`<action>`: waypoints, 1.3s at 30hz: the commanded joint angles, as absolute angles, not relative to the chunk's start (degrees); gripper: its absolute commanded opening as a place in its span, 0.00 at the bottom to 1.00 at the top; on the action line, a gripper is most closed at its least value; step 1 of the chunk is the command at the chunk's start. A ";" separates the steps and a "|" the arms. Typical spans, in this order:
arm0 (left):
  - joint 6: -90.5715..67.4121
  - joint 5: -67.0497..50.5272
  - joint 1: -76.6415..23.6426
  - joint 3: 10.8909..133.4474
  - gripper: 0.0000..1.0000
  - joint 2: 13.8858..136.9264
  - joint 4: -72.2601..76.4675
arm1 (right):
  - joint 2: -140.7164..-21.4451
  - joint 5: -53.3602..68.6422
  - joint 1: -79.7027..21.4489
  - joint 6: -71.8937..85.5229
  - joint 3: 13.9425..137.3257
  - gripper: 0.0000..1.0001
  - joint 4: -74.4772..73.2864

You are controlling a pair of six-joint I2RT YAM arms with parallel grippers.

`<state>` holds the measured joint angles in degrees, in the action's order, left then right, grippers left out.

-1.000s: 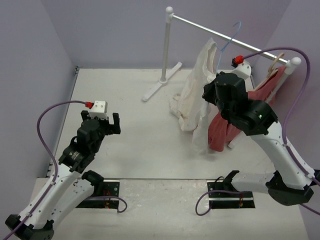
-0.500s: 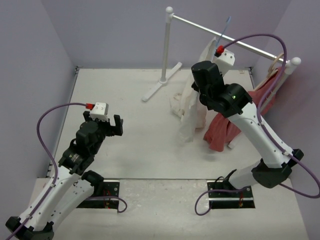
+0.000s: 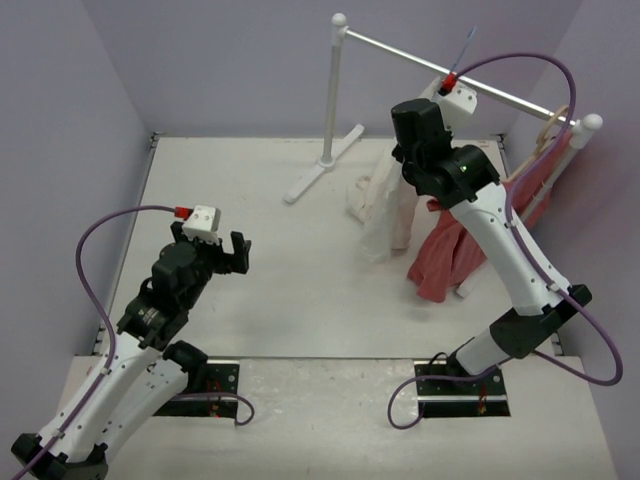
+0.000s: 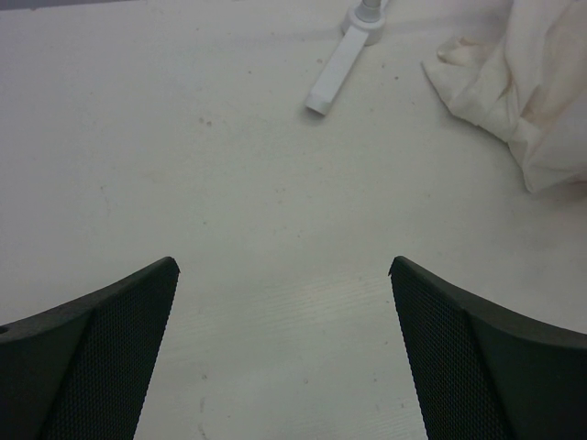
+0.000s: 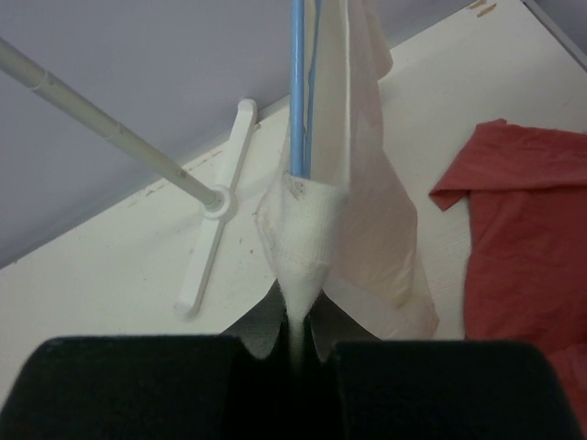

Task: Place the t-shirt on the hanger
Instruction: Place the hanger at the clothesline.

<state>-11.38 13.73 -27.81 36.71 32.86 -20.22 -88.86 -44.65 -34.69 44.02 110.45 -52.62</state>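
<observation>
Firmly clamped, the right end effector grips the t-shirt; left end effector gapes empty.

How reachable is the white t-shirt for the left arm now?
Probably reachable: the left hand is open and empty, with only bare table between it and the t-shirt. It is a long stretch, though, and the right hand pinches the cloth.

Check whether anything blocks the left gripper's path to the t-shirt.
Nothing visible: only bare table lies between the open left gripper and the t-shirt. The rack foot sits off to one side.
</observation>
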 commanded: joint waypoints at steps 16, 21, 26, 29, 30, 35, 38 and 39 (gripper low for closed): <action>-10.72 11.91 -27.85 35.95 1.00 32.77 -17.24 | -94.15 -46.55 -33.50 55.28 101.33 0.00 -48.36; -10.81 13.22 -27.77 35.96 1.00 33.07 -17.77 | -96.75 -45.91 -33.49 53.76 102.59 0.21 -49.25; -11.83 17.95 -27.56 36.67 1.00 34.75 -19.19 | -95.38 -41.70 -33.68 51.55 98.69 0.80 -44.51; -14.20 23.84 -26.41 37.00 1.00 35.18 -19.78 | -93.45 -41.21 -34.72 49.60 99.85 0.93 -44.89; -15.46 26.53 -25.92 37.00 1.00 35.42 -19.78 | -92.80 -41.05 -35.59 47.47 100.72 0.99 -44.74; -20.20 33.05 -20.30 38.80 1.00 37.25 -21.86 | -86.49 -37.64 -37.78 40.50 100.91 0.99 -45.60; -22.09 34.04 -16.09 39.23 1.00 38.00 -22.27 | -80.95 -34.54 -38.67 36.81 96.48 0.99 -46.48; -22.20 34.15 -15.75 39.34 1.00 38.11 -22.38 | -79.00 -33.27 -38.67 35.15 94.76 0.99 -46.76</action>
<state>-17.88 28.79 -18.83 36.85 37.62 -22.12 -88.20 -37.34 -38.12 42.23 98.78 -46.81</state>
